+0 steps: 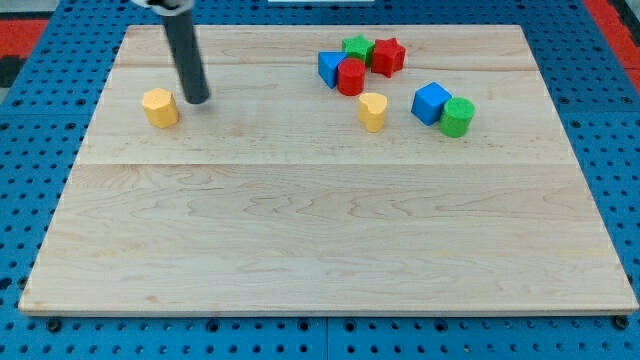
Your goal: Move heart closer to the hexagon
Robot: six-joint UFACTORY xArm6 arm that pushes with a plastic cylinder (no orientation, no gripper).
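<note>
My tip point(197, 99) is a bare rod that grasps nothing; it stands just right of the yellow hexagon point(159, 107), not touching it. The yellow heart point(372, 111) lies well apart, rightward, below the red cylinder point(350, 77). Much open counter point(320, 240) lies between and below.

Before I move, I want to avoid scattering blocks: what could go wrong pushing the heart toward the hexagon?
My tip rests right beside the yellow hexagon, so starting off carelessly could knock it away. The yellow heart lies far toward the view's right, just below the red cylinder and left of the blue cube; circling behind it risks bumping those.
</note>
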